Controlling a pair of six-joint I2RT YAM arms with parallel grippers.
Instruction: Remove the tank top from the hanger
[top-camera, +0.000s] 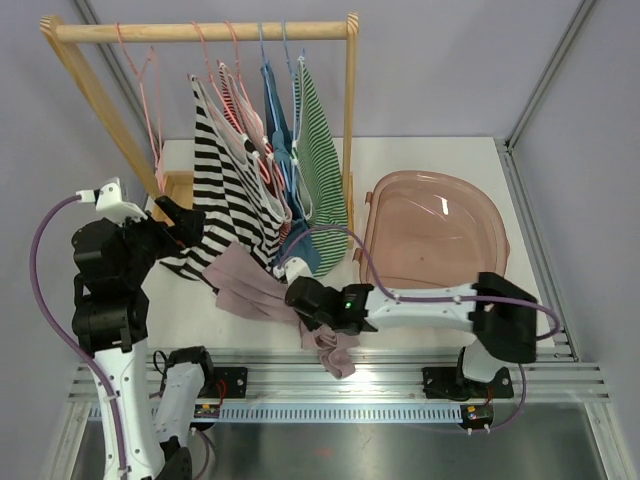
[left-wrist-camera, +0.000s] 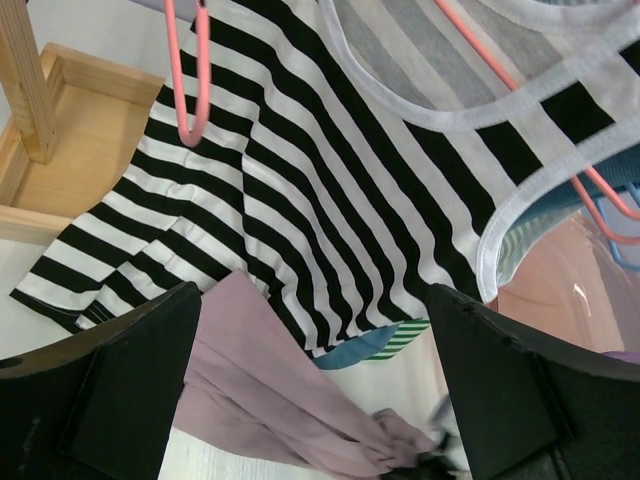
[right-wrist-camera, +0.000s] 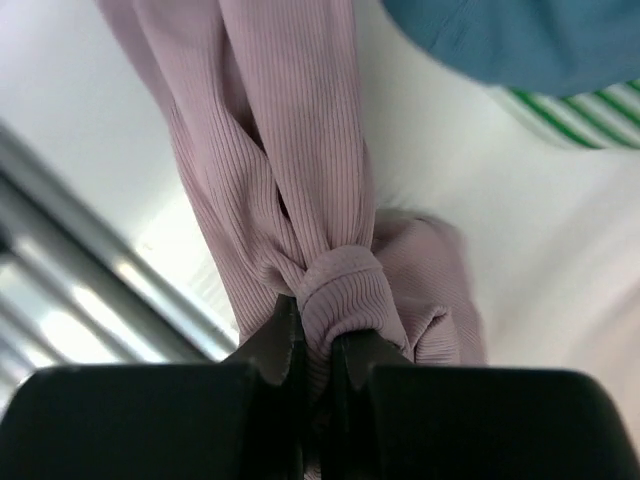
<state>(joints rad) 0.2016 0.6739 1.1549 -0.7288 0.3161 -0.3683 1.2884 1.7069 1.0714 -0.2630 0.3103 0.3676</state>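
Right end effector (right-wrist-camera: 312, 345) low over the table: fingers pinched together on a bunched fold of the mauve ribbed tank top (right-wrist-camera: 300, 180). Tank top is off any hanger, crumpled on the table (top-camera: 430, 155) in front of the wooden rack (top-camera: 200, 32), one end drooping over the near table edge. Left end effector (left-wrist-camera: 315, 360) spread wide, holding nothing, by the rack's front left foot, facing the black-and-white striped top (left-wrist-camera: 300, 200) hanging from the rack. Pink hanger (left-wrist-camera: 190, 80) toward the rack's left post. Blue top (top-camera: 272, 110) and green-striped top (top-camera: 320, 150) at the rack's right end. Pink tub (top-camera: 435, 230) right of the rack
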